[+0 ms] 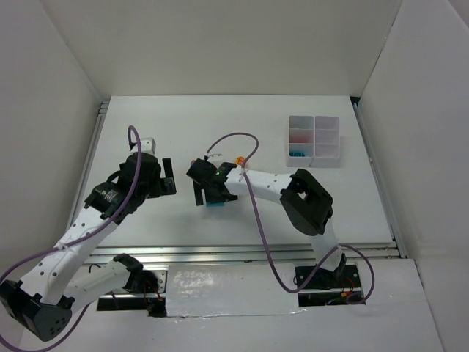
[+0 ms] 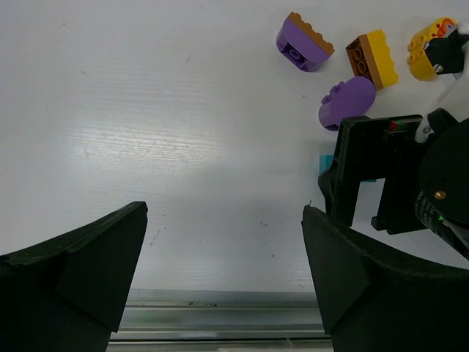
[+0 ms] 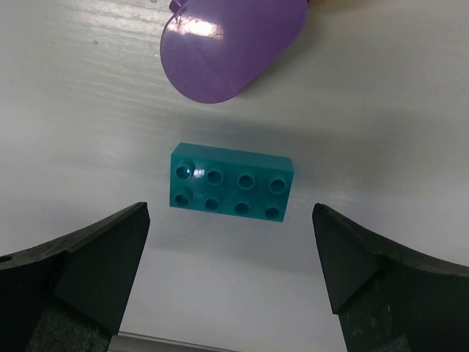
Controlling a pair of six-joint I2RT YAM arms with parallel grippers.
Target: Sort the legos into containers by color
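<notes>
A cyan studded brick (image 3: 231,191) lies flat on the white table, just ahead of my open right gripper (image 3: 229,224) and between the lines of its fingers. From above it shows under that gripper (image 1: 209,194) as a cyan edge (image 1: 216,206). A purple oval (image 3: 231,44) lies just beyond it. My left gripper (image 2: 224,220) is open and empty over bare table, left of the right gripper (image 2: 381,172). A purple-and-brown brick (image 2: 303,42), a yellow-and-brown brick (image 2: 374,59), a yellow piece (image 2: 432,48) and the purple oval (image 2: 346,101) lie ahead of it. The organiser tray (image 1: 314,117) holds red and cyan pieces.
The tray stands at the back right. An aluminium rail (image 1: 242,253) runs along the table's near edge. White walls enclose the table on the left, the back and the right. My left gripper (image 1: 167,180) sits close beside the right one.
</notes>
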